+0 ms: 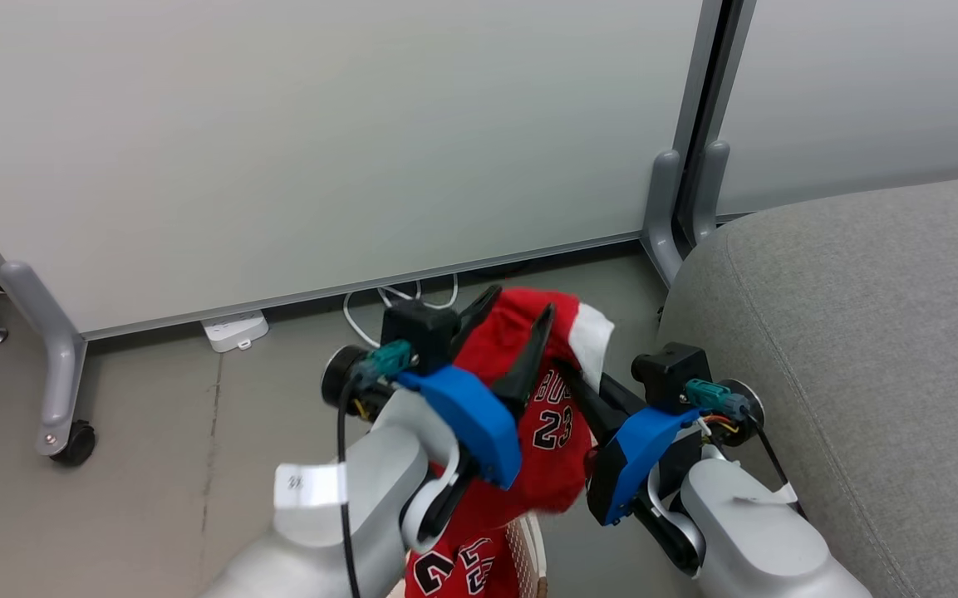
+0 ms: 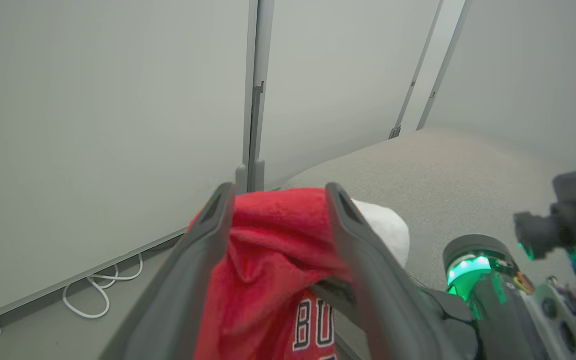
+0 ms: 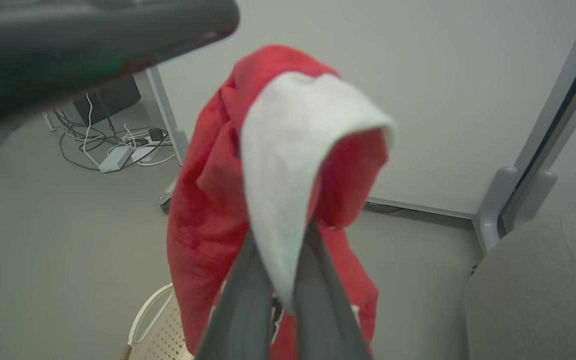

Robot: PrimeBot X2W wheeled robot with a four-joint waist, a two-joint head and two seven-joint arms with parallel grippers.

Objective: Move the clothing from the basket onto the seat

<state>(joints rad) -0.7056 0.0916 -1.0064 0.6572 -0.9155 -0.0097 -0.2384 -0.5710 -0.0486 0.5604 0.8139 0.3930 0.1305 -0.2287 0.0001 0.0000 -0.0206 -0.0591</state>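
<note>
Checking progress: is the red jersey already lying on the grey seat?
No, the jersey hangs in the right gripper above the floor, beside the seat.

Both arms are raised close together, left end effector point(image 2: 279, 196) fingers parted, right end effector point(image 3: 283, 250) pinched.

Cream-white perforated plastic basket point(image 1: 528, 548): sliver visible, rest under red thin-fabric jersey point(image 1: 562, 473), cut off by bottom edge. Jersey chest lettering: partly covered, not fully legible.
</note>
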